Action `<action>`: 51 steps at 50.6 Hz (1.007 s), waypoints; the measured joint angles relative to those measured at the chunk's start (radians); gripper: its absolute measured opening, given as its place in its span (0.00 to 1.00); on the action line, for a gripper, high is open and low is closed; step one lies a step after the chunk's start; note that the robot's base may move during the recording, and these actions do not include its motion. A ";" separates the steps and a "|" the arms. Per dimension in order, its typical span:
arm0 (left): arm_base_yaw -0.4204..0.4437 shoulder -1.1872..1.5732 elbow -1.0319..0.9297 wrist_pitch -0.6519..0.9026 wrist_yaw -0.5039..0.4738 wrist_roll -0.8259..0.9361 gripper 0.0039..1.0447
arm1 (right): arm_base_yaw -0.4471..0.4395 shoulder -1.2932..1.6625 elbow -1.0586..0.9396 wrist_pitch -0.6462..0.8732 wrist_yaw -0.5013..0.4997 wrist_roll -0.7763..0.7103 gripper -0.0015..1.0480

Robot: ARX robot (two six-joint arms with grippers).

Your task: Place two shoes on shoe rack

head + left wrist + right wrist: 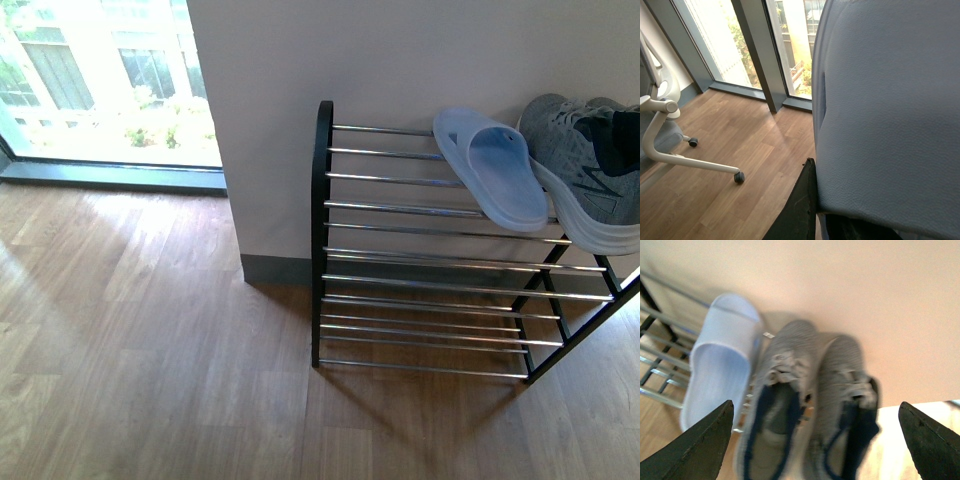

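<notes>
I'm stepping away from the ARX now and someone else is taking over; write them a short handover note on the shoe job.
Right gripper: open, empty, fingers spread above the shoes.
Left gripper: shut on a pale blue slipper, which fills the left wrist view; only one dark finger shows.
Shoe rack: stands against the wall.
Both grey sneakers sit side by side on the top tier, toes toward the wall, next to a blue slipper.
Done: both sneakers appear to be on the rack.
Left: probably only backing the right arm away; the right wrist view is blurred, so check seating.

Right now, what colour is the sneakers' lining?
Navy, inside the grey sneakers; clearest in the right wrist view.
</notes>
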 joint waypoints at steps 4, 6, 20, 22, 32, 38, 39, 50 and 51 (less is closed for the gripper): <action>0.000 0.000 0.000 0.000 0.000 0.000 0.02 | -0.045 -0.095 -0.055 0.057 -0.026 -0.034 0.91; 0.000 0.000 0.000 0.000 0.000 0.000 0.02 | -0.067 -0.140 -0.095 0.107 -0.034 -0.059 0.91; 0.000 0.000 0.000 0.000 0.000 0.000 0.02 | -0.186 -0.441 -0.484 0.465 -0.072 -0.082 0.91; 0.000 0.000 0.000 0.000 0.000 0.000 0.02 | -0.189 -0.454 -0.505 0.475 -0.076 -0.076 0.91; 0.000 0.000 0.000 0.000 0.000 0.000 0.02 | -0.153 -0.542 -0.727 0.763 -0.327 0.317 0.65; 0.000 0.000 0.000 0.000 0.000 0.000 0.02 | -0.095 -0.633 -0.851 0.798 -0.283 0.424 0.46; 0.000 0.000 0.000 0.000 -0.002 0.000 0.02 | -0.085 -0.648 -0.871 0.802 -0.272 0.436 0.43; 0.000 0.000 0.000 0.000 0.000 0.000 0.02 | 0.012 -0.795 -1.049 0.817 -0.171 0.480 0.06; 0.000 0.000 0.000 0.000 0.000 0.000 0.02 | 0.019 -0.808 -1.061 0.817 -0.163 0.481 0.03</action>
